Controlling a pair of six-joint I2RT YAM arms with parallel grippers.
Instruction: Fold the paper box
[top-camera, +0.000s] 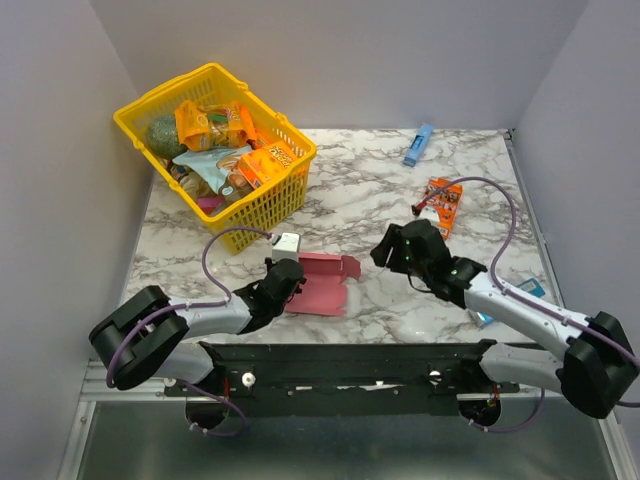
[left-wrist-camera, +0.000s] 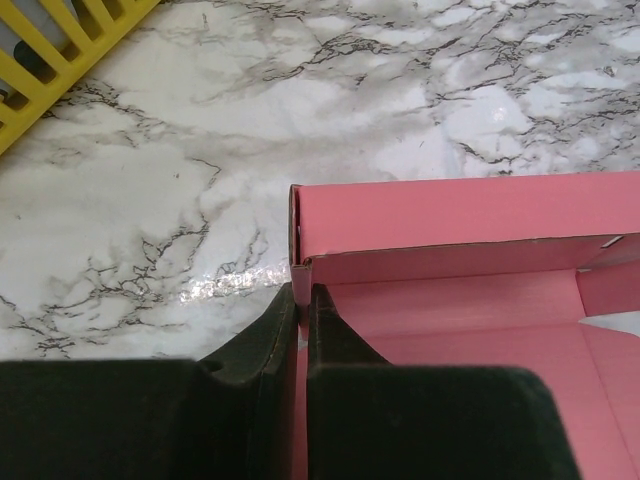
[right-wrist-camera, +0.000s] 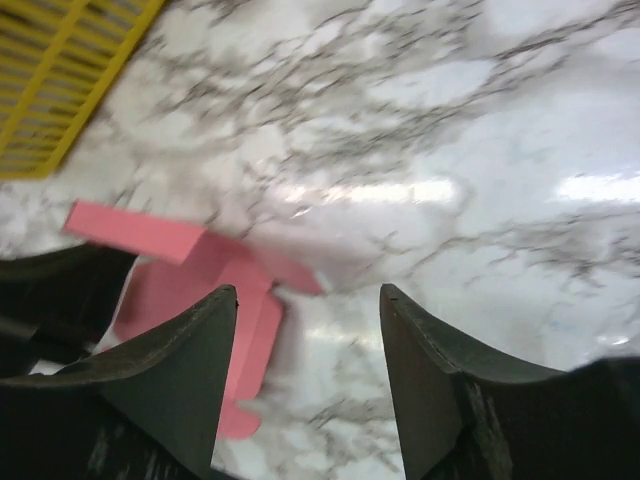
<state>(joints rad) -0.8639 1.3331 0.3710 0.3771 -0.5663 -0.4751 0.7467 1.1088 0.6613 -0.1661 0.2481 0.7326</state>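
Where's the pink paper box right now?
In the top view, the paper box lies near the front centre of the table, nearer than the basket, its left edge pinched by the left gripper.

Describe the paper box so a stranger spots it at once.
On the marble table, look from the yellow basket toward the near edge. The paper box lies there, gripped by the left pincer: the only plain pink, unprinted card.

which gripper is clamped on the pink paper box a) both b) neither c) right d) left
d: the left gripper is shut on an edge of the paper box, while the right gripper stands open over the marble table with nothing between its jaws.
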